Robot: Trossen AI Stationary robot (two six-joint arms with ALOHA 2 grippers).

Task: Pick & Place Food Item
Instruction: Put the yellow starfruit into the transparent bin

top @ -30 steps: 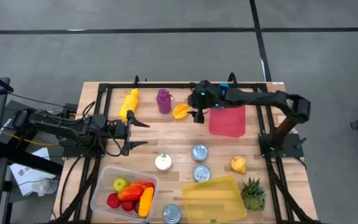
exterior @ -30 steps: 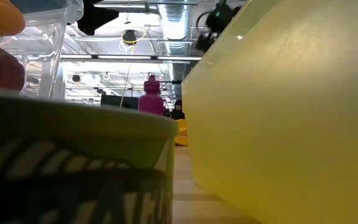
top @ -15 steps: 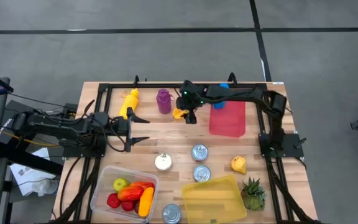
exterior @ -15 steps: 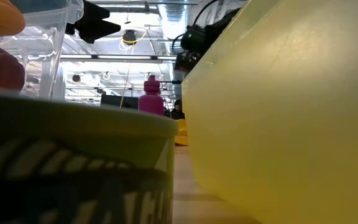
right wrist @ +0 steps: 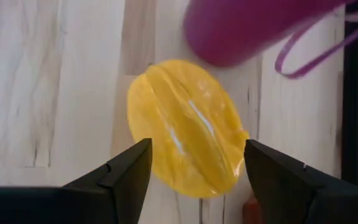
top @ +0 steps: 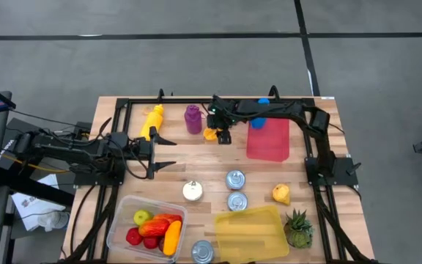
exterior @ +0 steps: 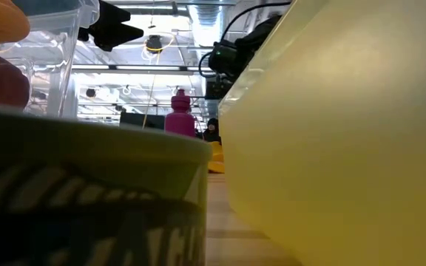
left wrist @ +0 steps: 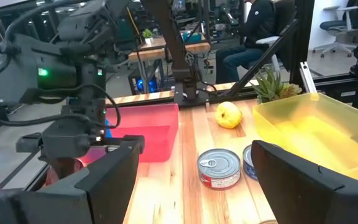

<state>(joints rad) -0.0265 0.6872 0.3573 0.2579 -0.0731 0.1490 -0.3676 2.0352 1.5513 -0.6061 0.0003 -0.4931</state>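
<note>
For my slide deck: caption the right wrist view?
Right claw open astride a yellow ridged fruit on the wooden table, beside a purple bottle.

Overhead and table-level views share the purple bottle (top: 193, 118); wrist cameras sit close.

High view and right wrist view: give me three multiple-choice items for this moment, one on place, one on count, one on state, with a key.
1. Where is the right gripper?
A. over the yellow fruit beside the purple bottle
B. over the yellow bin
C. over the pineapple

2. How many silver cans are on the table?
A. one
B. three
C. five

3. How do the right gripper's fingers stand?
A. shut on a can
B. shut on the bottle
C. apart, either side of the fruit

Key: 1 A, the right wrist view looks down on the fruit; 2 B, the high view shows three silver ones; 3 C, gaps show beside the fruit.
</note>
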